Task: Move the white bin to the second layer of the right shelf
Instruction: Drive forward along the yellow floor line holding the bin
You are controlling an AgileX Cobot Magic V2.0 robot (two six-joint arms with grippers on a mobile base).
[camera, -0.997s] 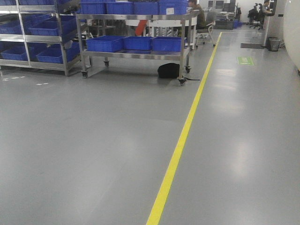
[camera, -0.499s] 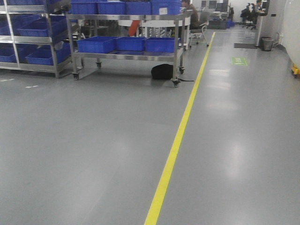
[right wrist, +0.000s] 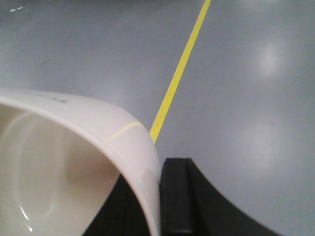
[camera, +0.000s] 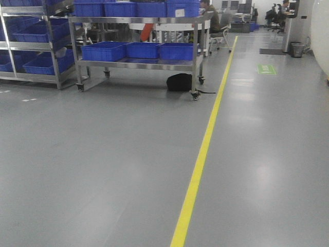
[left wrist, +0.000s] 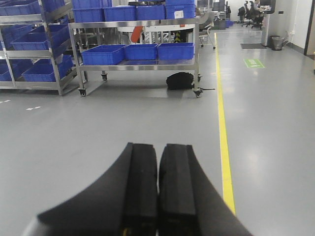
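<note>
The white bin, glossy and cream-white, fills the lower left of the right wrist view, its mouth towards the camera. My right gripper is shut on the bin's wall: one black finger presses the outside and the other is inside, mostly hidden. The bin hangs above the grey floor. In the left wrist view my left gripper is shut, pads together, with nothing held. The right shelf second layer is out of view. Neither gripper shows in the front view.
A steel cart on casters carrying blue crates stands ahead, a black bag under its right end. A rack of blue crates is at the far left. A yellow floor line runs forward. People sit at desks far back.
The front view has shifted: the cart and rack sit further left than a second ago, and the yellow line has moved slightly right in the last half second.
</note>
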